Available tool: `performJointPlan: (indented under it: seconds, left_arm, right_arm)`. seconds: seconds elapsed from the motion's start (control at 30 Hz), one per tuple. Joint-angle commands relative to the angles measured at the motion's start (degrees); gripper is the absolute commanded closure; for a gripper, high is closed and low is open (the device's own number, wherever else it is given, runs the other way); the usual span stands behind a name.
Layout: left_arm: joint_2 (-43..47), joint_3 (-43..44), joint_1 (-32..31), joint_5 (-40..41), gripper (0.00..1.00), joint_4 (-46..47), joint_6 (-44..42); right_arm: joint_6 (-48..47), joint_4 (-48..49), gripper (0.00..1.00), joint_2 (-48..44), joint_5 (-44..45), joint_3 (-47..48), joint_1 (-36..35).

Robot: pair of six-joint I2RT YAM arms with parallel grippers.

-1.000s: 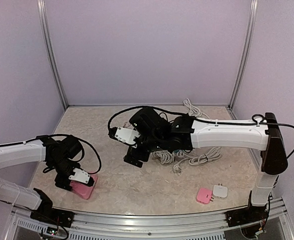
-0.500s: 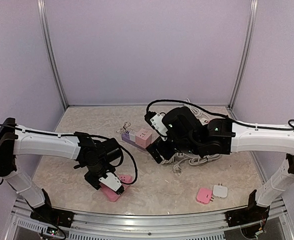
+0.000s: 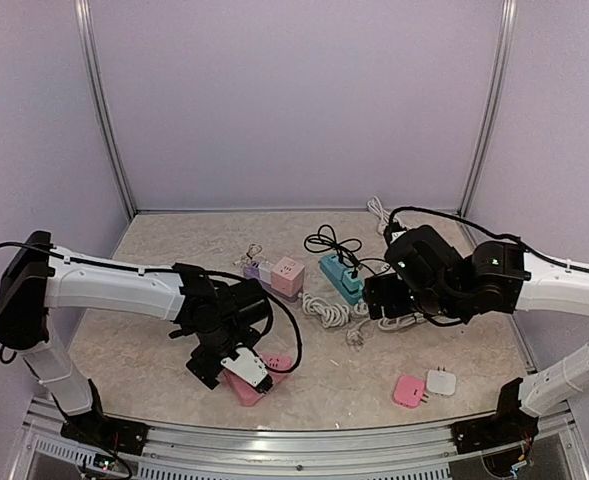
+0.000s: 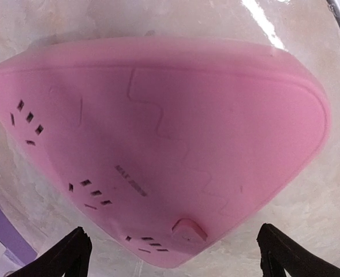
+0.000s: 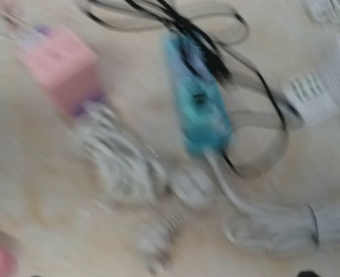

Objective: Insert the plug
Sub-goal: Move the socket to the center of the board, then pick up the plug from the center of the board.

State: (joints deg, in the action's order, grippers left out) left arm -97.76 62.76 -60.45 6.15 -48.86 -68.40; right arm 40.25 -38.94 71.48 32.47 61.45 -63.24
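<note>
Pink hard plastic forms the body of the small pink adapter (image 3: 408, 390), which I take to be the plug of the task, though I cannot tell for sure which plug is meant; it lies on the table (image 3: 154, 260) near the front edge on the right side, touching or just beside a small white adapter (image 3: 441, 381), and no gripper is close to it. I judge it light, stiff and rather smooth, so it may slide or tip when pushed; the good hold is across its two flat sides, leaving the pins free, and the pins themselves are too small here to see clearly. The likely receiver is the pink socket block (image 4: 170, 133), a rounded triangle lying flat near the front edge left of centre, also rigid and probably slippery on the table. The left gripper (image 4: 178, 259) hangs right above it with its fingertips (image 4: 71, 254) wide apart, one at each side of a corner, not touching it. The right gripper (image 3: 382, 296) is beside the teal power strip (image 3: 341, 278) and the coiled white cable (image 3: 329, 312); its wrist picture is blurred, but its jaws are wide apart. No box or tray is visible; only sockets hold anything: the teal power strip appears to have a black cord (image 3: 332, 240) plugged in, while the slots seen on the pink socket block are empty
</note>
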Motion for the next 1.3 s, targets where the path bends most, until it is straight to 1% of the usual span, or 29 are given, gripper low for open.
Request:
performJointPlan:
  seconds: [0.0, 0.07, 0.1, 0.23, 0.33, 0.5, 0.57, 0.63, 0.7, 0.83, 0.9, 1.07, 1.17, 1.27]
  left_arm:
    - [6.2, 2.6, 2.0, -1.3, 0.01, -4.7, 2.0]
    - [8.3, 3.3, 3.2, -1.6, 0.01, -6.1, 3.0]
    - [9.8, 3.5, 4.0, -1.7, 0.01, -6.5, 3.6]
    - [14.9, 2.9, 7.5, -2.4, 0.01, -7.3, 5.9]
    - [19.8, 1.2, 10.5, -3.6, 0.01, -7.6, 7.7]
    - [29.2, -4.1, 16.0, -4.7, 0.01, -7.9, 9.3]
    - [33.4, -6.6, 18.3, -5.6, 0.01, -7.6, 10.0]
    - [37.0, -9.2, 20.5, -7.4, 0.01, -7.2, 10.5]
    - [40.8, -11.4, 21.7, -8.7, 0.01, -6.7, 10.7]
    - [46.8, -15.2, 22.6, -8.0, 0.01, -6.4, 10.8]
    - [48.0, -16.2, 22.6, -7.1, 0.01, -6.5, 11.1]
    - [49.5, -18.3, 22.7, -7.7, 0.01, -4.9, 11.4]
    - [49.6, -18.9, 22.7, -8.2, 0.01, -3.8, 11.6]
    - [49.3, -18.8, 22.8, -8.2, 0.01, -3.7, 11.7]
  right_arm:
    - [14.0, -16.6, 0.16, -0.7, -7.4, -4.5, 7.4]
    - [18.7, -20.6, 0.22, 0.6, -10.1, -6.1, 8.3]
    - [20.4, -21.5, 0.23, 1.4, -11.5, -6.8, 8.4]
    - [22.7, -19.2, 0.26, 4.6, -18.4, -8.7, 8.2]
    - [23.6, -16.4, 0.25, 7.3, -20.8, -9.2, 7.1]
    - [27.5, -16.9, 0.15, 13.0, -20.9, -9.9, 5.0]
    - [29.1, -16.8, 0.14, 14.1, -20.3, -10.1, 4.2]
    - [30.1, -13.9, 0.14, 14.4, -21.0, -11.2, 3.5]
    - [31.4, -10.7, 0.16, 14.4, -22.2, -12.9, 3.3]
    - [33.2, -9.4, 0.26, 16.0, -22.8, -14.1, 2.7]
    - [33.8, -7.9, 0.26, 16.6, -23.8, -15.2, 2.6]
    - [37.0, -11.7, 0.24, 17.9, -22.3, -14.7, 1.2]
    - [37.4, -13.7, 0.19, 19.5, -22.3, -13.9, 0.5]
    - [36.5, -14.5, 0.17, 19.5, -22.8, -13.2, -0.5]
